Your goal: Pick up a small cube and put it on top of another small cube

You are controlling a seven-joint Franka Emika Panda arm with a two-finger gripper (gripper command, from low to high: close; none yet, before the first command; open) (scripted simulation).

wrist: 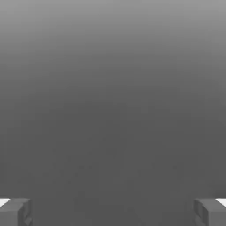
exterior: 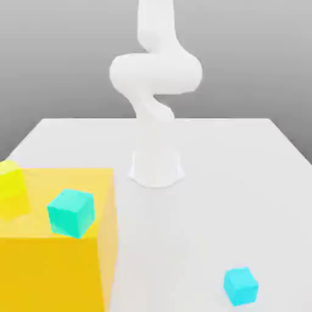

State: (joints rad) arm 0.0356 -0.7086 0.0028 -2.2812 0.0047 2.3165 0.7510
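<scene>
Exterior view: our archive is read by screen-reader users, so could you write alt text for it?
A white robot arm rises from its base at the middle of a white table. At the exterior view's left, a yellow cube and a cyan cube sit on a large golden-yellow block; a second cyan cube lies on the table at lower right.

Matt white table (exterior: pixel 244 183); cubes (exterior: pixel 241 285) perhaps smooth plastic.

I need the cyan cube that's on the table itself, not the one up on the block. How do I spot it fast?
Start from the big golden-yellow block at the exterior view's lower left, then look across the bare white table toward the lower right. The lone cyan cube sits there directly on the tabletop, away from everything. Its twin, the other cyan cube, rests on the block beside a yellow cube.
</scene>
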